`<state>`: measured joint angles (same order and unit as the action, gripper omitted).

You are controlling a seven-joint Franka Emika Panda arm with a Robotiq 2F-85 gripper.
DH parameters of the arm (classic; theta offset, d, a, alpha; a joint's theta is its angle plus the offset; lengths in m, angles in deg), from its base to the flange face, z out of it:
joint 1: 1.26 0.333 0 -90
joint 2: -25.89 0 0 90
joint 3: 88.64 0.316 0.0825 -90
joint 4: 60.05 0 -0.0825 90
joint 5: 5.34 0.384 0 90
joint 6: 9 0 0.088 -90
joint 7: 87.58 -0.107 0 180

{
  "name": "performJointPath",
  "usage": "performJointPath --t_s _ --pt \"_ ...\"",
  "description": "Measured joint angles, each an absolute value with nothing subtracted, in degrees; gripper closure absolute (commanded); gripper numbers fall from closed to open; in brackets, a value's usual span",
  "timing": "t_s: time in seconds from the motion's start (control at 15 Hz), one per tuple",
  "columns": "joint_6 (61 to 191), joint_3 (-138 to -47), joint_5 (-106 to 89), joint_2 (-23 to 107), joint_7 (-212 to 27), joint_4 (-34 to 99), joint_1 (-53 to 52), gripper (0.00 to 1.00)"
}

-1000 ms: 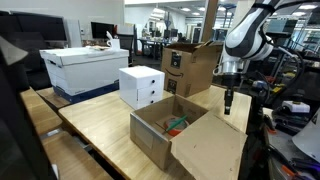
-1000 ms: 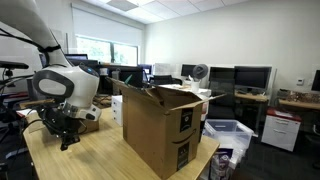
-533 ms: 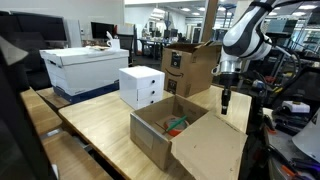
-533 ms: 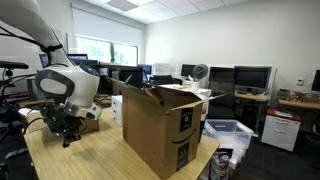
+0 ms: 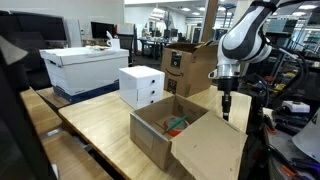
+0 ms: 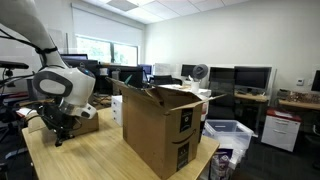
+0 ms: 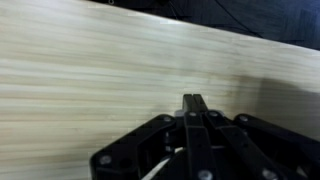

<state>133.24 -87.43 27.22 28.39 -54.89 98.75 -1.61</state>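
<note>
My gripper (image 5: 225,112) hangs shut and empty above the wooden table (image 5: 105,120), just beyond the far edge of an open cardboard box (image 5: 165,128) that has colourful things inside. It also shows in an exterior view (image 6: 57,137) a little above the tabletop. In the wrist view the two fingers (image 7: 194,103) are pressed together with nothing between them, over bare wood grain (image 7: 90,60).
A tall open cardboard box (image 5: 188,65) stands behind the gripper and shows in an exterior view (image 6: 160,125). A small white drawer unit (image 5: 141,85) and a white storage box (image 5: 85,68) are on the table. Office desks and monitors (image 6: 250,78) lie beyond.
The gripper has moved slightly toward the open box, still shut.
</note>
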Motion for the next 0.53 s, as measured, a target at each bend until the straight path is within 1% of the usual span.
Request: performJointPath --t_s 0.53 --pt "131.31 -84.67 27.61 28.36 -56.08 97.94 0.55 0.98"
